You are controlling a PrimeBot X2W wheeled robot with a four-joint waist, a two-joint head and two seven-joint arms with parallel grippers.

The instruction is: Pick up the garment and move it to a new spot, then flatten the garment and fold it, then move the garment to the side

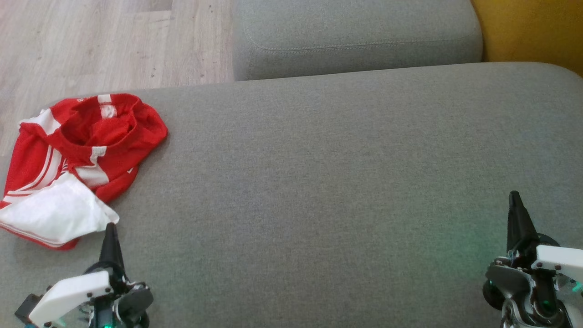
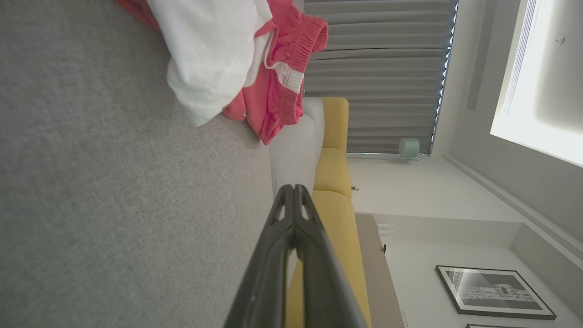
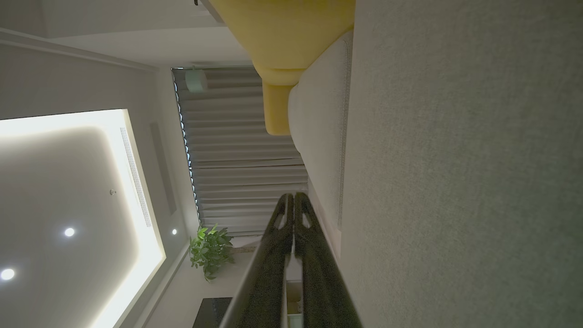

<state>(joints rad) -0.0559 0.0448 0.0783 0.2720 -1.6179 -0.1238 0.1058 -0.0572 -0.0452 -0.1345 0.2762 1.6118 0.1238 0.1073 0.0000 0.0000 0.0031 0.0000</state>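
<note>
The garment (image 1: pixel 77 159), red shorts with white stripes and a white panel, lies crumpled at the far left of the grey cushion (image 1: pixel 319 182). In the left wrist view the garment (image 2: pixel 237 59) fills the top, ahead of the fingers. My left gripper (image 1: pixel 109 228) sits at the lower left, shut and empty, its tip just below the garment's white corner. In its own view the left gripper (image 2: pixel 294 189) has both fingers pressed together. My right gripper (image 1: pixel 514 196) rests at the lower right, shut with nothing in it, far from the garment. The right gripper (image 3: pixel 294 197) shows closed fingers over the cushion.
A second grey cushion (image 1: pixel 355 36) stands behind the first. A yellow seat (image 1: pixel 533 27) is at the top right, and wood floor (image 1: pixel 91 41) lies beyond the cushion's left edge. The cushion's middle and right are bare fabric.
</note>
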